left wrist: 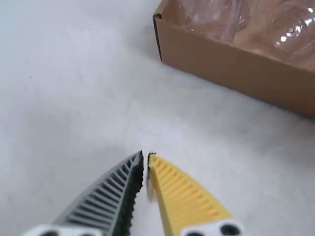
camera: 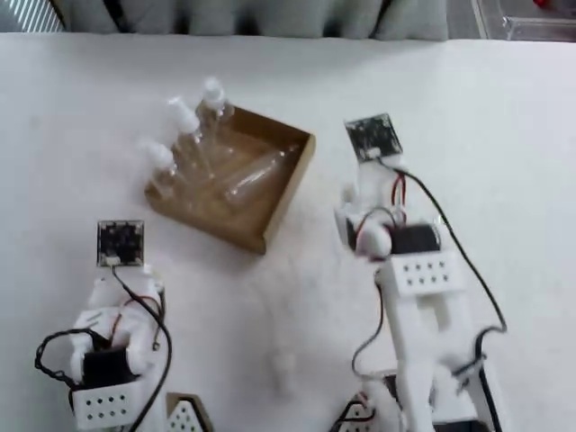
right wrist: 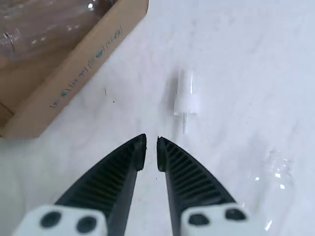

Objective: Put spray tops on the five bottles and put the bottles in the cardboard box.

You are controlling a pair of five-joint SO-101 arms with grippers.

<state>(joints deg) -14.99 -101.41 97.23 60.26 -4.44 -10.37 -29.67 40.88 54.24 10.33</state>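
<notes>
- cardboard box (camera: 286, 198) sits angled on the white surface (camera: 468, 90), up and to the left of centre in the high view
- bottles (camera: 193, 148) lie slanted inside the box, and three white spray tops (camera: 184, 112) poke out past its far rim
- fourth bottle (camera: 256, 171) lies flat in the box beside them; can't tell what's on its neck
- left pincer (left wrist: 146, 156): grey and yellow fingers clenched, tips all but touching, grasping nothing, over bare surface near a corner of the box
- right pincer (right wrist: 149, 147): black fingers nearly clenched with only a thin slit between the tips, grasping nothing, over bare surface
- loose spray top (right wrist: 187, 98) lies on the surface just ahead of the right pincer, apart from the box
- clear bottle (right wrist: 275, 177) lies on the surface beside the right pincer, outside the box
</notes>
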